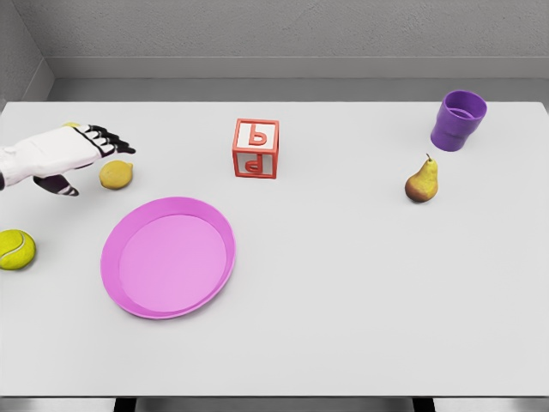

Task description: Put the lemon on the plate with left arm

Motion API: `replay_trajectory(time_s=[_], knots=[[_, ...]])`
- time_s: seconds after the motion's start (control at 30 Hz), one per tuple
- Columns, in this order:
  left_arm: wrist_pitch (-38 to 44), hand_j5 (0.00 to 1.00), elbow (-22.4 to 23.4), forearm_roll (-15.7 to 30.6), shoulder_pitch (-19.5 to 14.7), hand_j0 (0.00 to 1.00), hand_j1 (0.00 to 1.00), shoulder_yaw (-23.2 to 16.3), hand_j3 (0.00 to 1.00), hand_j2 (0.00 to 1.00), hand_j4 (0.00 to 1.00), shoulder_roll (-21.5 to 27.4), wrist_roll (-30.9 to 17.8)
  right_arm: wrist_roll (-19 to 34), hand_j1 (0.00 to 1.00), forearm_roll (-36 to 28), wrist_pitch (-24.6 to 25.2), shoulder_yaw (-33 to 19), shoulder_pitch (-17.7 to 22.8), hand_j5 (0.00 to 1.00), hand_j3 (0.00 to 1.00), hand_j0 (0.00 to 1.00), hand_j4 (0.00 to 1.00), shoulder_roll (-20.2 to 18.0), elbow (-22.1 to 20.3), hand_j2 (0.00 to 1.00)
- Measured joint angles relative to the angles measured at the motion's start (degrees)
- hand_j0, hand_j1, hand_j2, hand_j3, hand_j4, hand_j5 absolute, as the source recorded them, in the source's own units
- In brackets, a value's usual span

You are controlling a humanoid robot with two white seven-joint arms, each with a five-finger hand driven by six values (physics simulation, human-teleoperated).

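Bright, even light from above leaves only faint soft shadows under the plate (167, 257), block (256, 148), pear (421, 181) and cup (458, 120) on the white table (360, 292), with no glare, sharp focus and straight edges throughout

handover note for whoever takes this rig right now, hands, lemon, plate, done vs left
Left hand: open, fingers spread, just left of the lemon, holding nothing.
Right hand: not in view.
Lemon: on the table, up and left of the pink plate, apart from it.
Plate: nothing on it.
Done: left hand brought up to the lemon.
Left: grasp the lemon, lift it, set it on the plate.
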Motion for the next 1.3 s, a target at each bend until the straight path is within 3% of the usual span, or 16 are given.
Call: replay_trajectory(time_s=[0.2, 0.37, 0.63, 0.93, 1.3], knots=[[0.0, 1.00, 0.0, -0.5, -0.2, 1.00, 1.00, -0.3, 1.00, 1.00, 1.00, -0.5, 0.0, 0.0, 1.00, 0.0, 0.1, 0.0, 0.0, 1.00, 1.00, 1.00, 1.00, 0.0, 0.0, 1.00], [0.0, 1.00, 0.6, -4.2, -2.1, 1.00, 1.00, -1.2, 1.00, 1.00, 1.00, -2.8, 0.0, 0.0, 1.00, 0.0, 0.1, 0.0, 0.0, 1.00, 1.00, 1.00, 1.00, 0.0, 0.1, 1.00], [0.0, 1.00, 6.2, -8.7, -4.0, 1.00, 1.00, -1.4, 1.00, 1.00, 1.00, -6.7, 0.2, 0.0, 1.00, 0.0, 0.1, 0.0, 0.0, 1.00, 1.00, 1.00, 1.00, 0.0, 0.2, 1.00], [0.0, 1.00, 11.1, -10.3, -5.5, 1.00, 1.00, -2.7, 1.00, 1.00, 1.00, -8.7, -2.7, 0.0, 1.00, 0.0, 0.1, 0.0, 0.0, 1.00, 1.00, 1.00, 1.00, 0.0, 0.2, 1.00], [0.0, 1.00, 11.7, -10.4, -6.2, 1.00, 1.00, -3.0, 1.00, 1.00, 1.00, -9.2, -2.1, 0.0, 1.00, 0.0, 0.1, 0.0, 0.0, 1.00, 1.00, 1.00, 1.00, 0.0, 0.2, 1.00]])
